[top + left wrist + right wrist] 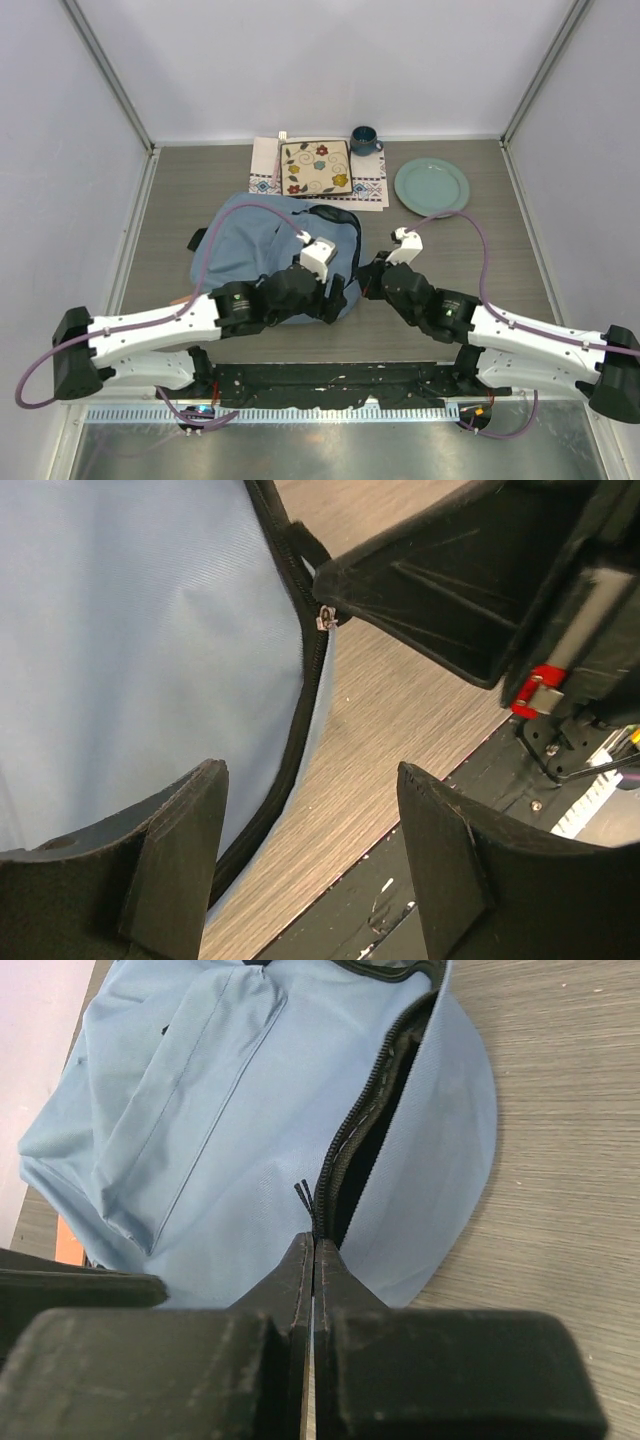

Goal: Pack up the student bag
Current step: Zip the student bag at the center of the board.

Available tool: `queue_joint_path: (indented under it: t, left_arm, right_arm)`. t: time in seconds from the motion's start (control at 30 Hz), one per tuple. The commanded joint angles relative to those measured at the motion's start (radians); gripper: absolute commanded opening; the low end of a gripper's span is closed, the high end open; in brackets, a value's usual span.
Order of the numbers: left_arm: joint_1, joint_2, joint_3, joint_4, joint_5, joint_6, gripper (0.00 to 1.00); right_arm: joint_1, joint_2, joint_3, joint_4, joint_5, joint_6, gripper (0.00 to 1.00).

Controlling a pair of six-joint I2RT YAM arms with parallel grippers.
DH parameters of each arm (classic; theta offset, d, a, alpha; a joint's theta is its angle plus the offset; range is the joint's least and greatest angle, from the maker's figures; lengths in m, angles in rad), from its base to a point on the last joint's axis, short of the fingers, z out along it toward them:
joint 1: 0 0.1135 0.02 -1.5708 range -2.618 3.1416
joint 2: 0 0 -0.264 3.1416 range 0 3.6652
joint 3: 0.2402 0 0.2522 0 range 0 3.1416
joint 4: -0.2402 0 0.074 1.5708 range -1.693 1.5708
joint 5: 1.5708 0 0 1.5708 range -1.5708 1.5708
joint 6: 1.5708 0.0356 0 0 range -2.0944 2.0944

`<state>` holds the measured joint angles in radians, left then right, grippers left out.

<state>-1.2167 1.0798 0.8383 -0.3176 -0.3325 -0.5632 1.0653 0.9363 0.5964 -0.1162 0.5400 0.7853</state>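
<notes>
The student bag [255, 250], a light-blue backpack, lies flat in the middle of the table. Its dark zipper [365, 1110] gapes partly open along the right side. My right gripper [313, 1242] is shut at the zipper's closed end, with the ends of the pull cord [302, 1191] sticking out past its tips. In the left wrist view its black fingers [420, 590] meet the metal slider [324, 617]. My left gripper [312, 855] stands open over the bag's near right edge [270, 810], nothing between its fingers. From above, both grippers [335, 300] [366, 284] sit close together.
At the back lie a white patterned cloth mat [375, 188] with a flowered square plate [315, 167], a dark blue mug [363, 140] and a pale green plate [431, 186]. The black base rail [400, 900] runs close under the left gripper.
</notes>
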Motion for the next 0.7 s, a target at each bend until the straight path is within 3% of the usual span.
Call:
queue_joint_path:
  t: [0.0,0.3,0.4,0.43,0.5,0.53,0.63,0.67]
  left_arm:
    - [-0.014,0.11,0.053,0.049,0.049,0.037,0.72]
    - [-0.018,0.221,0.093,0.081,-0.017,0.022,0.7]
    - [-0.018,0.236,0.099,0.084,-0.081,0.022,0.56]
    - [-0.018,0.246,0.099,0.083,-0.086,0.022,0.39]
    - [-0.018,0.25,0.094,0.08,-0.074,0.022,0.27]
    - [-0.018,0.252,0.091,0.068,-0.062,0.017,0.16]
    - [-0.021,0.235,0.05,0.058,-0.024,-0.021,0.01]
    - [-0.024,0.227,0.016,0.061,-0.023,-0.033,0.0]
  right_arm:
    - [0.004,-0.053,0.066,-0.029,0.103,0.002,0.01]
    - [0.001,-0.019,0.149,-0.056,0.11,-0.08,0.01]
    - [-0.002,-0.008,0.152,-0.054,0.091,-0.08,0.01]
    - [-0.002,-0.002,0.157,-0.054,0.09,-0.083,0.01]
    - [-0.025,0.021,0.164,-0.057,0.084,-0.093,0.01]
    - [-0.046,0.03,0.177,-0.057,0.075,-0.096,0.01]
    - [-0.168,0.073,0.2,-0.037,-0.043,-0.11,0.01]
    - [-0.191,0.084,0.206,-0.024,-0.075,-0.113,0.01]
